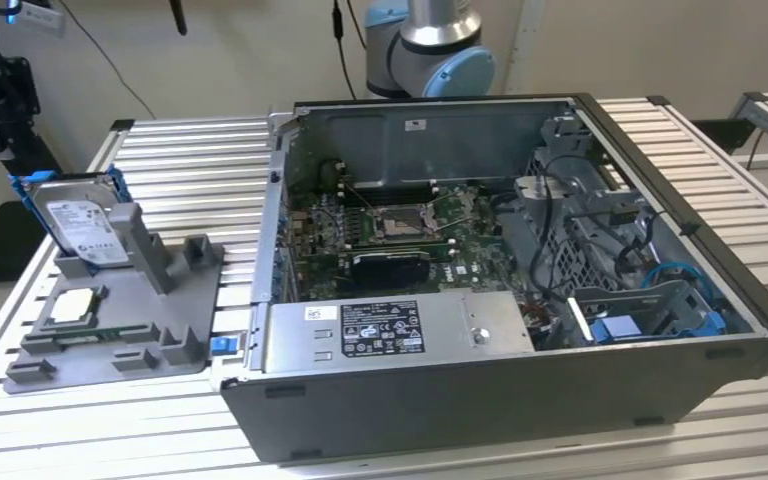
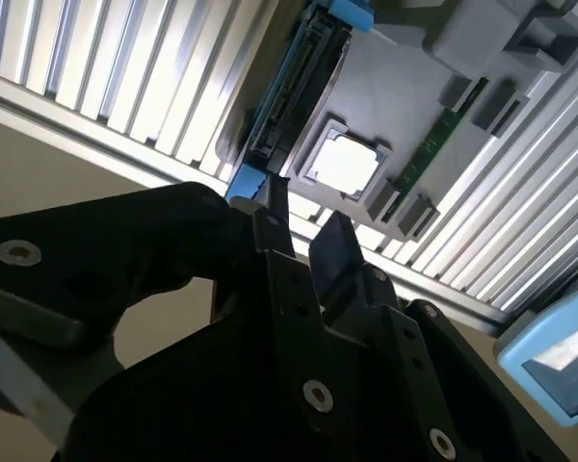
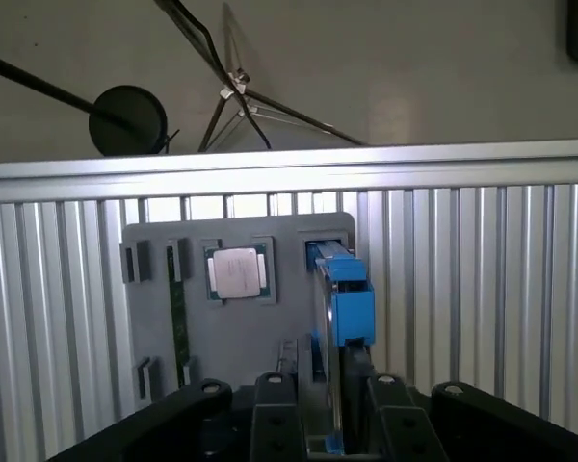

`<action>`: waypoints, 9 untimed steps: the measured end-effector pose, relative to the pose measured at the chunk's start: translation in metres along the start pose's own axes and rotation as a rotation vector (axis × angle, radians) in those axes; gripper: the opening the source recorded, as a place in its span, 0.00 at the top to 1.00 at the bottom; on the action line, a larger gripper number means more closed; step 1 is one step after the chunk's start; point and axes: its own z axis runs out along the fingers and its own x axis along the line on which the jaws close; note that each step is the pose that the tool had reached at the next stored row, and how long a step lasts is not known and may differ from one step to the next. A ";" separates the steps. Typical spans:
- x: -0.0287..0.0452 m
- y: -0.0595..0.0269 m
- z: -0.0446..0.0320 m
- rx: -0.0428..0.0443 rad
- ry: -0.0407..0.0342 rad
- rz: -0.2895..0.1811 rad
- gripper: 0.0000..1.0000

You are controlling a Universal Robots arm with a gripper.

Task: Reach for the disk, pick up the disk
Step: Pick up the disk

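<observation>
The disk stands on edge in a grey holder by the worktop edge at the exterior view's left. The gripper hangs close above it, jaws apart, holding nothing. Judgement: square the jaws to its flat faces, centred, before closing; lift straight from the slot.

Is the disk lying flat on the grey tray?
No, in the exterior view the disk stands upright in the grey tray.

counts: 1 disk, 1 cpu chip, 1 ram stick, 1 grey holder. 1 open pc case, 1 psu box in it. 2 arms, 1 gripper, 2 fingers. 1 slatted table.
</observation>
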 end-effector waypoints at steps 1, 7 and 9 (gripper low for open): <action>0.0000 0.0000 0.0000 -0.0001 0.0002 0.000 0.00; 0.0000 0.0000 -0.0001 -0.0001 0.0008 0.000 0.00; 0.0000 0.0000 0.0000 0.0000 0.0009 0.000 0.00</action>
